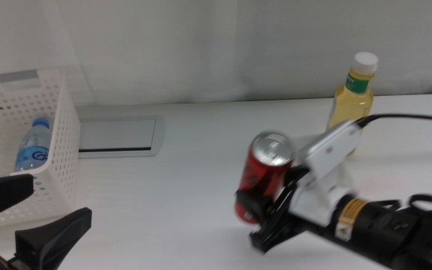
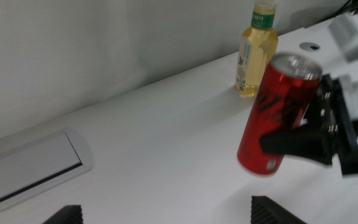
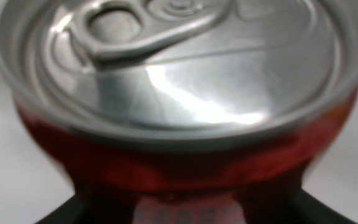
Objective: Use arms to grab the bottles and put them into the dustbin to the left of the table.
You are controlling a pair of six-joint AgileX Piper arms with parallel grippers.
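One red can (image 1: 263,177) is sitting clamped between the jaws of the right gripper (image 1: 270,214), tilted and raised off the table (image 1: 186,187), its silver lid filling the right wrist view. This is a can, not one of the bottles, so the gripper is carrying something the task sentence does not name. The hold is low on the can's body, and I judge that a smooth, leaning can could slip or swing out during a long carry across the table toward the dustbin (image 1: 51,142).

Behind the right gripper, the yellow-liquid bottle (image 1: 352,97) is standing upright near its arm, and I think a backward or sideways sweep could knock it over. The small water bottle (image 1: 32,148) is already lying inside the dustbin. The left gripper (image 1: 28,214) is waiting with jaws spread wide and empty, just in front of the dustbin, and it may be crowding the route to the rim.
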